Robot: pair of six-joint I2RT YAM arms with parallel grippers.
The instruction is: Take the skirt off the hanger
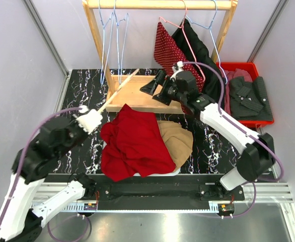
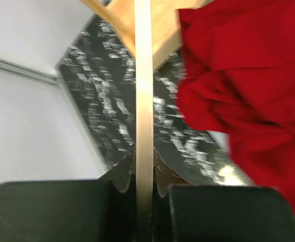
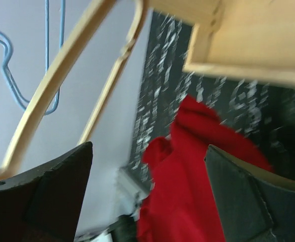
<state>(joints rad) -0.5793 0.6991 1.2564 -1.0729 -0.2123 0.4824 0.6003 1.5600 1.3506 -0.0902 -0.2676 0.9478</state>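
Black, white-veined tabletop [image 1: 82, 85] carries the crumpled red cloth skirt [image 1: 132, 143], heaped near the front edge and partly over a tan folded garment [image 1: 180, 141]. It appears clear of the pale wooden hanger [image 1: 118, 92], whose thin bar the left gripper [image 2: 143, 176] pinches tightly. The right gripper [image 3: 147, 151] hangs by the wooden rack base [image 1: 137, 96] with jaws spread wide, holding nothing. The skirt looks light, limp and prone to bunching, so a raised fold at its edge is probably the best place to grip it.
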